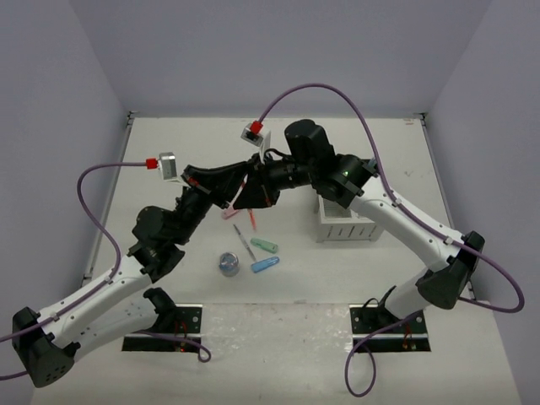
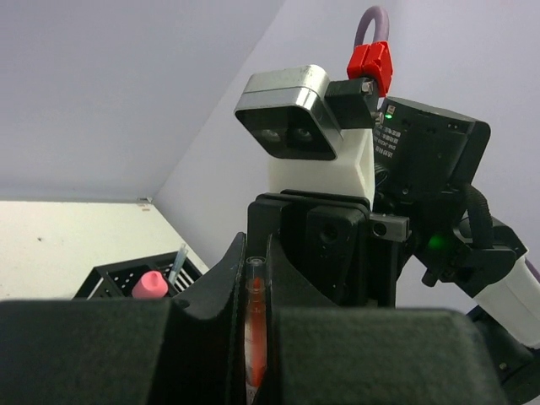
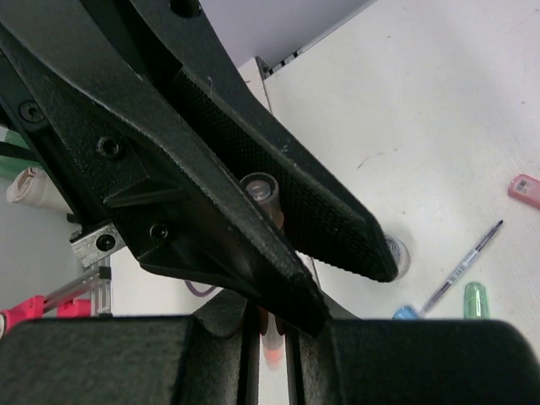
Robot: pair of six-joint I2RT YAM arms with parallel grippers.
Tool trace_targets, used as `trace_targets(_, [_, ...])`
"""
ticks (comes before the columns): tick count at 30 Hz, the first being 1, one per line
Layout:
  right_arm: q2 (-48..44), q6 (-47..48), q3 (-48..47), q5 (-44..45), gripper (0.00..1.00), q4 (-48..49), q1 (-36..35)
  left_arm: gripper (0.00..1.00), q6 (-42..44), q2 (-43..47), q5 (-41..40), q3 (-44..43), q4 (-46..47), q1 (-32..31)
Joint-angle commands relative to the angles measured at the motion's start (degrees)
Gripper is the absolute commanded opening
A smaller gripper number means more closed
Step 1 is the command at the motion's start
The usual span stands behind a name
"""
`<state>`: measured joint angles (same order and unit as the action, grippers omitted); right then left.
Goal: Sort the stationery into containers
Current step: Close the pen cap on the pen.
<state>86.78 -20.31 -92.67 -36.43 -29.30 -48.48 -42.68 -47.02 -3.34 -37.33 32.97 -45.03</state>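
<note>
In the black box (image 2: 116, 280): pink capsule (image 2: 152, 285), thin pen (image 2: 179, 263).

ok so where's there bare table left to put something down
Free: the far strip of table along the back wall, and the near patch between the white organiser and the right arm's base. Crowded: the middle, where the left end effector and right end effector both pinch an orange pen, with the roll, mint capsule and blue capsule just nearer.

White table (image 1: 190, 139); plain pale lilac walls (image 1: 278, 51); even light.
</note>
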Motion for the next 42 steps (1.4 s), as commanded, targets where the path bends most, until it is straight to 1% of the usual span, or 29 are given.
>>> trace_targets(1, [1.1,-0.5,-9.6,13.5,0.00,22.4,7.6,0.00,-3.1,0.9,19.0,6.1,-12.8,-7.9])
trace_targets(3, [-0.2,-1.7,-3.9,11.9,0.00,25.6,7.5,0.00,-1.6,2.8,15.9,5.2,-15.7,-7.8])
trace_targets(5, [-1.9,-3.7,2.6,10.3,0.00,29.5,7.5,0.00,2.2,5.0,12.1,1.7,-19.4,-7.8])
trace_targets(7, [-4.5,-6.8,12.2,8.1,0.00,36.5,7.4,0.00,5.0,6.0,7.1,-1.7,-24.2,-7.8])
trace_targets(8, [-4.6,-7.7,12.8,7.8,0.00,38.4,7.3,0.00,6.3,6.3,6.1,-3.5,-25.6,-7.8])
trace_targets(9, [-5.7,-8.7,18.2,5.5,0.00,40.9,7.2,0.00,8.0,6.6,5.4,-5.7,-26.5,-7.8])
trace_targets(12, [-7.5,-9.4,23.6,0.4,0.00,45.0,5.7,0.00,10.9,6.7,6.3,-9.5,-26.5,-7.8])
trace_targets(13, [-7.6,-9.3,24.8,-1.8,0.00,46.2,5.2,0.00,11.5,6.7,7.2,-10.2,-25.8,-7.8])
trace_targets(14, [-7.7,-9.1,25.9,-3.6,0.03,47.6,4.5,0.00,12.1,6.7,8.7,-10.4,-24.4,-7.8])
trace_targets(18, [-9.1,-9.2,29.3,-8.8,0.28,52.1,3.3,0.00,13.0,6.7,15.2,-9.5,-17.9,-7.8])
trace_targets(19, [-9.2,-9.3,29.9,-8.8,0.28,52.1,3.3,0.00,12.9,6.7,15.3,-9.5,-17.7,-7.8])
trace_targets(23, [-11.6,-9.3,32.3,-9.3,0.37,52.7,3.3,0.00,12.4,7.3,16.3,-8.0,-14.7,-7.8])
trace_targets(25, [-12.3,-9.3,33.4,-9.0,0.38,52.8,3.2,0.00,12.5,7.5,16.3,-8.0,-14.3,-7.8])
trace_targets(27, [-13.1,-9.3,34.3,-8.9,0.35,52.9,3.2,0.00,12.7,7.2,16.3,-8.4,-14.3,-7.8])
trace_targets(28, [-13.3,-9.3,34.6,-9.0,0.37,53.0,3.2,0.00,12.9,7.2,15.9,-8.5,-14.4,-7.9])
trace_targets(31, [-13.9,-9.1,35.4,-9.9,0.50,52.5,3.1,0.00,13.6,7.0,14.7,-8.8,-14.9,-7.8])
trace_targets(32, [-14.1,-8.6,35.6,-10.2,0.51,52.1,3.1,0.00,14.2,6.8,14.3,-9.3,-15.6,-7.8])
trace_targets(36, [-15.7,-6.8,37.5,-10.1,0.52,50.3,2.3,0.00,15.3,6.2,13.3,-10.6,-17.4,-7.8])
trace_targets(42, [-18.0,-3.2,39.2,-9.0,0.48,46.6,1.2,0.00,16.0,5.7,12.4,-11.8,-18.6,-7.8])
